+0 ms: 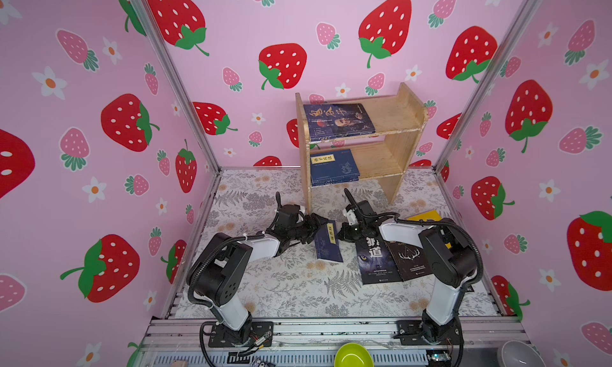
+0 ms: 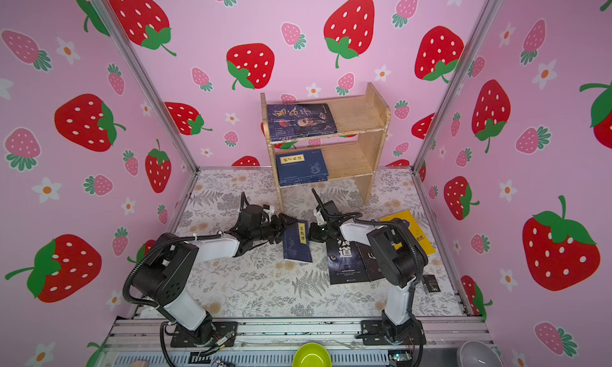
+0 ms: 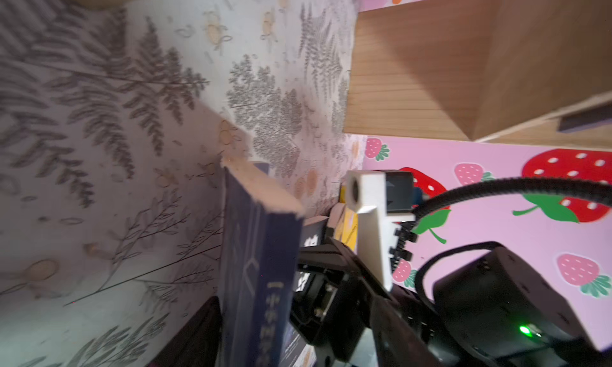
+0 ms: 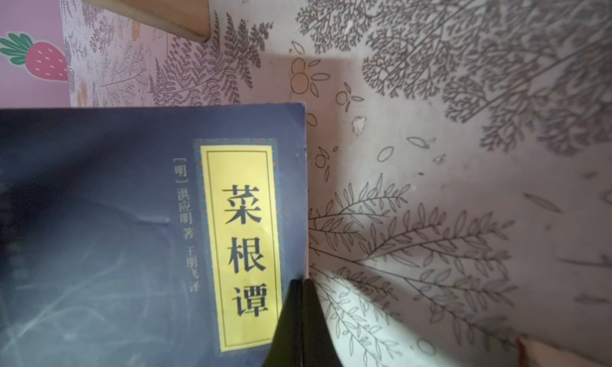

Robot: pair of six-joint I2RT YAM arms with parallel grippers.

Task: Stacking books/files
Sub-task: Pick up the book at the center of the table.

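While the navy book stands tilted on the bench, long axis twelve-to-six, my left fingers bracket its nine-o'clock side, gripping or not I cannot tell; my right fingers, shut, touch its three-o'clock edge.

in front of me stands a two-tier shelf of pale, unpainted wood, pushed to the back of the cell; in my wrist views only parts of its boards show. it rests on a whitish table cover printed with grey ferns and small orange blossoms. pink walls patterned with red strawberries and white flowers close three sides, joined by silver aluminium posts. a ribbed aluminium rail runs along the near edge. below it sit a lime-green round bowl and, well apart, a grey round bowl.
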